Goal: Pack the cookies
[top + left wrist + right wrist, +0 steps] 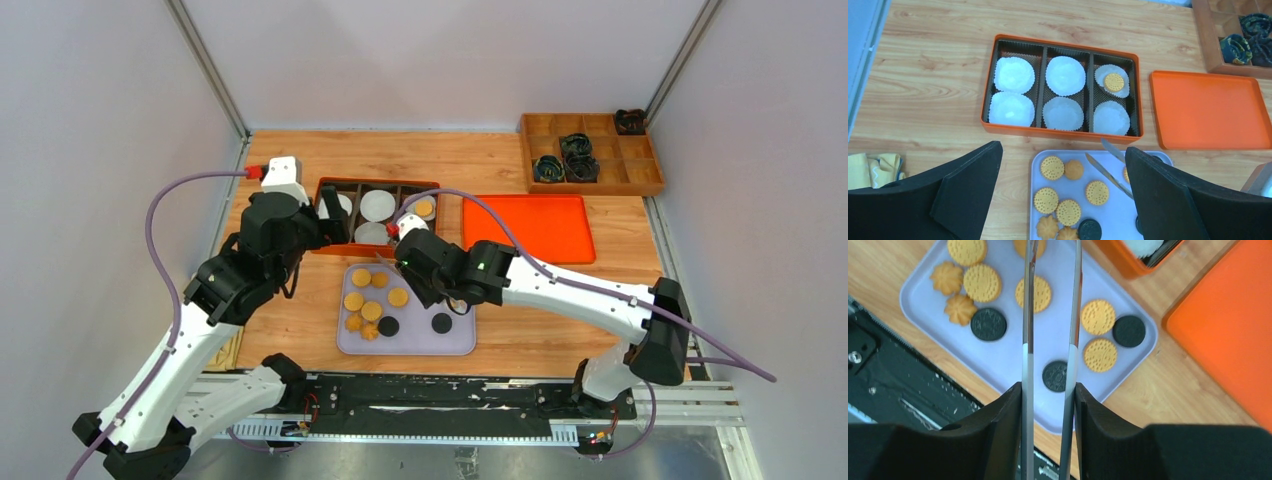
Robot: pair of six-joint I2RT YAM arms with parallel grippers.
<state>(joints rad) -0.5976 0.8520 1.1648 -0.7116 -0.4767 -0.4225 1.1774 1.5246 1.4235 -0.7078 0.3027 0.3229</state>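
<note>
The cookies point(372, 300) lie on a lavender tray point(345, 345): golden round ones point(1098, 316), black ones point(989, 324) and flower-shaped brown ones point(948, 278). One golden cookie point(1114, 82) sits in a white paper cup in the far right cell of the orange box point(1063, 134); the other cups are empty. My right gripper point(420, 265) is shut on metal tongs point(1027, 315), whose two arms stand apart above the tray, with nothing between them. My left gripper point(1062, 150) is open and empty, hovering by the box's near left side.
The orange lid point(525, 228) lies right of the box. A wooden compartment tray point(590, 150) with dark coiled items stands at the back right. A yellow cloth point(873, 167) lies at the table's left edge. Grey walls close both sides.
</note>
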